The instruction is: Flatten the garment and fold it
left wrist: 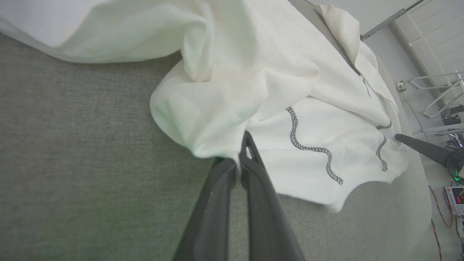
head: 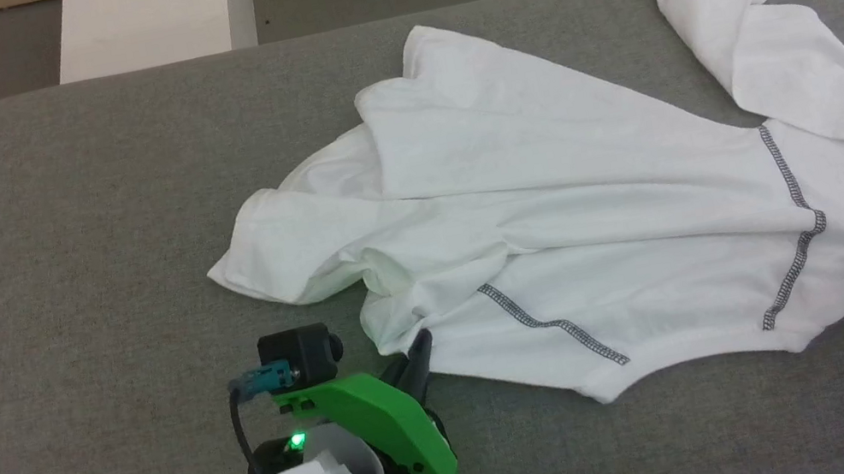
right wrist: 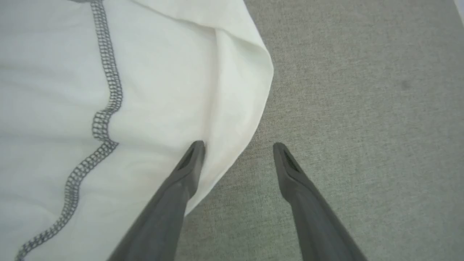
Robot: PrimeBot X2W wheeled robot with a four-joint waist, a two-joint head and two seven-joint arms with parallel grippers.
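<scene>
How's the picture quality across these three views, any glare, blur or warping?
Head view: even soft light, sharp, no glare on the garment. Left wrist view: wide-angle bending toward the edges, faint green cast on the cloth by the left gripper. Right wrist view: slightly soft.

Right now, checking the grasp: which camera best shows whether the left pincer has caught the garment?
Left wrist view: the left pincer is shut with a bunched fold of the garment between its tips. The head view shows its tip at the garment's edge, past a green mount. The right wrist view shows the garment's other corner.
</scene>
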